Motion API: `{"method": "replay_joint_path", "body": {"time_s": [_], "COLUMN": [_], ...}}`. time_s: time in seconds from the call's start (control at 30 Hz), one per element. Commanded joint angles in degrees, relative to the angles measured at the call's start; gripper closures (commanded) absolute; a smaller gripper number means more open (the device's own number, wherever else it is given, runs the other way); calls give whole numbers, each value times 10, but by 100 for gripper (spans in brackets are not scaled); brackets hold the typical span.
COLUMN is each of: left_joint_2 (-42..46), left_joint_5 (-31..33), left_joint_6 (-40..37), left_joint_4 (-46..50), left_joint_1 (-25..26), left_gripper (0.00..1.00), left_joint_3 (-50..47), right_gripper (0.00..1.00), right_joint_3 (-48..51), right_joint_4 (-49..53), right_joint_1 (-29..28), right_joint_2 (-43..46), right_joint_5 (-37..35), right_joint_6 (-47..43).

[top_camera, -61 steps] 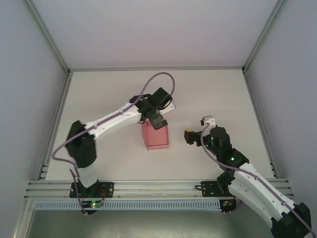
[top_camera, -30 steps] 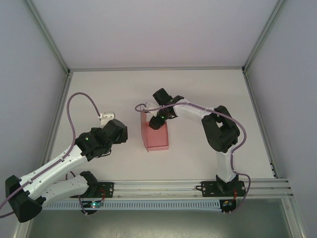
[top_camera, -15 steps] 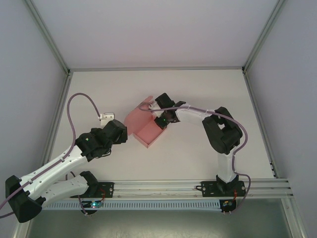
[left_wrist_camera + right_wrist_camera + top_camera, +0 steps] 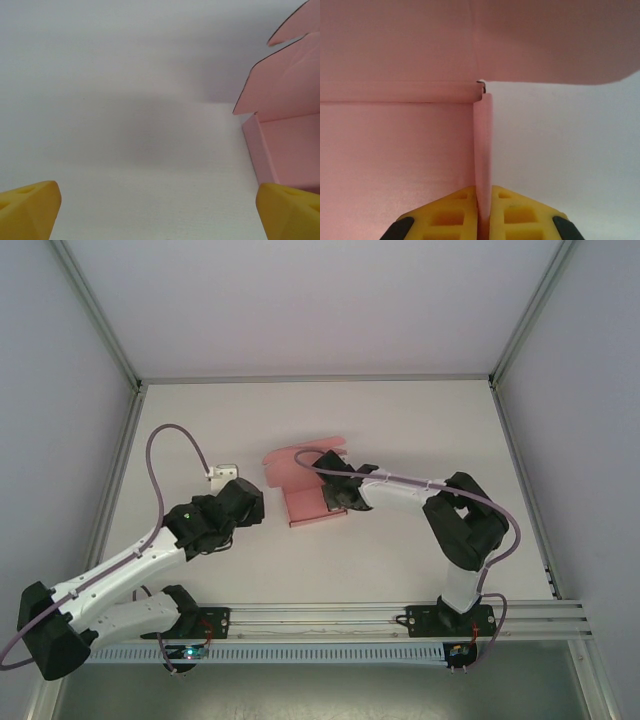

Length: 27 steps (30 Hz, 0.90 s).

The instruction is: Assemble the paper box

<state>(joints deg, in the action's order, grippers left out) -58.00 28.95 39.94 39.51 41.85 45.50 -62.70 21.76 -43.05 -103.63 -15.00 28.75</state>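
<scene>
Right wrist view: the right gripper (image 4: 483, 207) pinches the right wall of the paper box (image 4: 395, 145) at the middle of the table (image 4: 420, 430). Best hold that wall upright while the wide-open left gripper (image 4: 160, 212), waiting to the left, tucks flaps.

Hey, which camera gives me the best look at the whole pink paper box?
Top external: the paper box shows nearly whole there, lid flap open. The left wrist view catches one corner and flaps at its right edge; the right wrist view is a close-up of one wall pinched by the right gripper.
</scene>
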Motion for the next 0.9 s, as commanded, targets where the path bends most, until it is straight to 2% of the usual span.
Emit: {"method": "replay_joint_path", "body": {"time_s": [0.0,0.03,0.17,0.23,0.37,0.43,0.53,0.6,0.67,0.7,0.77,0.83,0.87], "left_joint_2": [-19,-26,-50,-53,-51,-50,-51,-52,-57,-60,-73,-92,-102], "left_joint_5": [8,5,-10,-21,-38,-54,-104,-148,-208,-241,-292,-336,-353], "left_joint_6": [7,5,-7,-17,-39,-59,-92,-113,-142,-157,-190,-233,-249], "left_joint_4": [-18,-17,-23,-34,-55,-72,-108,-138,-172,-190,-219,-232,-235], "left_joint_1": [-8,-8,-8,-9,-9,-11,-25,-41,-70,-87,-118,-146,-157], "left_gripper": [0,0,0,0,0,0,0,0,0,0,0,0,0], "left_joint_3": [21,25,37,37,34,32,32,30,30,29,31,42,48], "right_gripper": [83,80,54,45,38,32,2,2,2,2,2,2,2], "right_joint_3": [12,11,32,50,75,90,130,161,193,209,221,199,176], "right_joint_4": [20,25,8,-7,-9,-27,-102,-178,-259,-297,-346,-328,-298], "right_joint_1": [-22,-31,-51,-52,-50,-47,-36,-17,18,43,100,145,157], "right_joint_2": [20,23,44,62,114,149,213,254,288,300,306,295,286], "right_joint_5": [-59,-71,-84,-94,-137,-148,-130,-101,-57,1,189,323,354], "right_joint_6": [81,87,98,100,68,25,-88,-164,-206,-223,-300,-349,-363]}}
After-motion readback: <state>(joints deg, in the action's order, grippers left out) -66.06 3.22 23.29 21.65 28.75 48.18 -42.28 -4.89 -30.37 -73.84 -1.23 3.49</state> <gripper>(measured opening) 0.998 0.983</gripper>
